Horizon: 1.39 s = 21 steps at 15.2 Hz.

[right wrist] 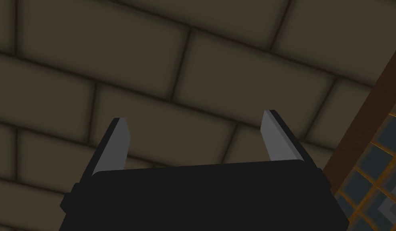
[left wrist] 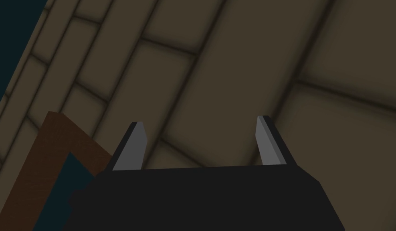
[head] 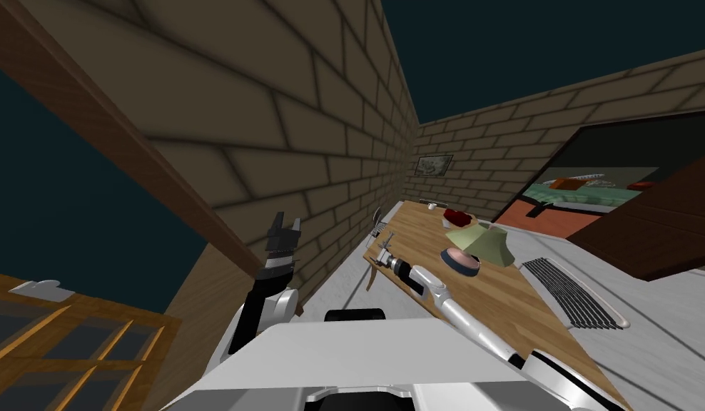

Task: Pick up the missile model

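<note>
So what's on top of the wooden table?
A green lampshade, a pink and blue disc, a red object and a small grey model near the right gripper. The right arm hides the tabletop beneath it.

the missile model [head: 378, 227] — small, slim, grey — sits at the edge of the wooden table [head: 487, 292].

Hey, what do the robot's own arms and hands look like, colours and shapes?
The left hand and right hand are each a black box with two thin, light grey, blade-shaped fingers, dark along the outer edges. The left arm and right arm are rounded white and light grey shells with black joints. No cables or markings show.
</note>
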Tool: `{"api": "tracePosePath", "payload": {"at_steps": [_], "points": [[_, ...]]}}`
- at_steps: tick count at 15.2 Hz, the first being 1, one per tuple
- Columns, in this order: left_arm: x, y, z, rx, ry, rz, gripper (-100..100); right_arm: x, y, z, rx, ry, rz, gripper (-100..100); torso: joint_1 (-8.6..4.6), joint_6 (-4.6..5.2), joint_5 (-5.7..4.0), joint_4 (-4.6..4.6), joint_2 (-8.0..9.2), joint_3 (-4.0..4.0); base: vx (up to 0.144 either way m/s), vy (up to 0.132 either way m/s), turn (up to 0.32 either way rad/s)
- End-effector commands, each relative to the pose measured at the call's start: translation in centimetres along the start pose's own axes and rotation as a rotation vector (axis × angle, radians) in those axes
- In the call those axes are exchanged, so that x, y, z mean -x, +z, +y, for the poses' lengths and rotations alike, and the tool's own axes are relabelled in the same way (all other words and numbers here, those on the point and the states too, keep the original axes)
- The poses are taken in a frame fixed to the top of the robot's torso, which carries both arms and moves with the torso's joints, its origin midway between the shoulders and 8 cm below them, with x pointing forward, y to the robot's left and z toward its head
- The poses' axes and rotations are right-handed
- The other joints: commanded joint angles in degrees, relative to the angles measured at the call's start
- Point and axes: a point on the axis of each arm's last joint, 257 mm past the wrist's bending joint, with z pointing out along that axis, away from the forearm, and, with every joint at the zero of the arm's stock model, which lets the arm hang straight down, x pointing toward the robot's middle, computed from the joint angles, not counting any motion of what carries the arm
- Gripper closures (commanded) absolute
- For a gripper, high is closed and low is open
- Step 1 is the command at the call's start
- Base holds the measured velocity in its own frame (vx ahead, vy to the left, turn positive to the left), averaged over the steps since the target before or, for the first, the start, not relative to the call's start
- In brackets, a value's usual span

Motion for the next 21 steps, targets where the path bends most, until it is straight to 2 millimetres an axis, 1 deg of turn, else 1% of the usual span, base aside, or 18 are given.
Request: {"api": "tracePosePath", "payload": {"at_steps": [1,2,3,4,5,6,9,10,11,12,13,14,16,17,18,19,20,21], "points": [[0.0,0.0,0.0,0.0,0.0,0.0,0,-1.7,0.1,-0.4,0.028,-0.117,0.048,-100,0.0,0.0,0.0,0.0,0.0,0.0,-0.009,-0.014,0.076],[0.0,0.0,0.0,0.0,0.0,0.0,0,-2.8,-0.2,-0.4,0.029,-0.122,0.073,-100,0.01,-0.02,0.0,0.0,-0.01,0.0,-0.01,-0.014,0.083],[0.0,0.0,0.0,0.0,0.0,0.0,0,-2.8,-0.2,-0.4,0.029,-0.122,0.073,-100,0.01,-0.01,0.01,0.0,-0.01,0.0,-0.007,-0.011,0.03],[0.0,0.0,0.0,0.0,0.0,0.0,0,-3.4,0.1,-0.8,0.054,-0.218,0.098,-100,0.03,0.0,0.0,0.0,-0.01,0.0,-0.007,-0.01,0.072],[0.0,0.0,0.0,0.0,0.0,0.0,0,-4.6,-0.3,-0.9,0.055,-0.221,0.122,-100,0.03,-0.02,0.01,0.0,-0.02,-0.01,-0.007,-0.011,0.09],[0.0,0.0,0.0,0.0,0.0,0.0,0,-5.4,-0.2,-1.6,0.075,-0.306,0.149,-100,0.03,-0.02,0.01,0.0,-0.02,-0.01,-0.007,-0.013,0.111],[0.0,0.0,0.0,0.0,0.0,0.0,0,-8.1,-0.9,-2.4,0.107,-0.41,0.222,-100,0.01,-0.02,0.01,0.0,-0.04,-0.02,-0.004,-0.016,0.083],[0.0,0.0,0.0,0.0,0.0,0.0,0,-8.1,-0.9,-2.4,0.107,-0.411,0.222,-100,0.01,-0.01,0.01,-0.01,-0.05,-0.02,-0.001,-0.012,0.035],[0.0,0.0,0.0,0.0,0.0,0.0,0,-9.6,-1.3,-3.4,0.13,-0.494,0.266,-100,0.02,0.0,0.0,-0.01,-0.04,-0.02,-0.001,-0.008,0.079],[0.0,0.0,0.0,0.0,0.0,0.0,0,-9.7,-1.4,-3.3,0.133,-0.501,0.268,-100,0.03,-0.01,0.01,0.0,-0.04,-0.02,0.0,-0.008,0.083],[0.0,0.0,0.0,0.0,0.0,0.0,0,-10.2,-1.4,-4.3,0.154,-0.585,0.291,-100,0.04,-0.01,0.01,-0.01,-0.04,-0.02,0.001,-0.009,0.106],[0.0,0.0,0.0,0.0,0.0,0.0,0,-11.1,-1.8,-4.4,0.159,-0.588,0.311,-100,0.05,-0.03,0.02,0.0,-0.06,-0.03,0.004,-0.01,0.086],[0.0,0.0,0.0,0.0,0.0,0.0,0,-12.4,-2.4,-5.5,0.185,-0.67,0.354,-100,0.04,-0.02,0.02,-0.01,-0.08,-0.04,0.008,-0.009,0.087],[0.0,0.0,0.0,0.0,0.0,0.0,0,-13.4,-2.9,-6.8,0.205,-0.737,0.391,-100,0.05,-0.01,0.01,-0.02,-0.09,-0.05,0.011,-0.008,0.088],[0.0,0.0,0.0,0.0,0.0,0.0,0,-13.5,-3.0,-6.7,0.21,-0.748,0.394,-100,0.05,-0.02,0.01,-0.02,-0.1,-0.05,0.011,-0.008,0.072],[0.0,0.0,0.0,0.0,0.0,0.0,0,-14.5,-3.6,-7.9,0.232,-0.816,0.43,-100,0.05,-0.01,0.02,-0.02,-0.1,-0.05,0.013,-0.008,0.083],[0.0,0.0,0.0,0.0,0.0,0.0,0,-14.5,-3.6,-7.9,0.235,-0.821,0.432,-100,0.05,-0.02,0.02,-0.01,-0.11,-0.06,0.014,-0.007,0.073],[0.0,0.0,0.0,0.0,0.0,0.0,0,-15.3,-4.2,-9.1,0.258,-0.889,0.465,-100,0.06,-0.01,0.01,-0.02,-0.11,-0.06,0.015,-0.003,0.082]]}}
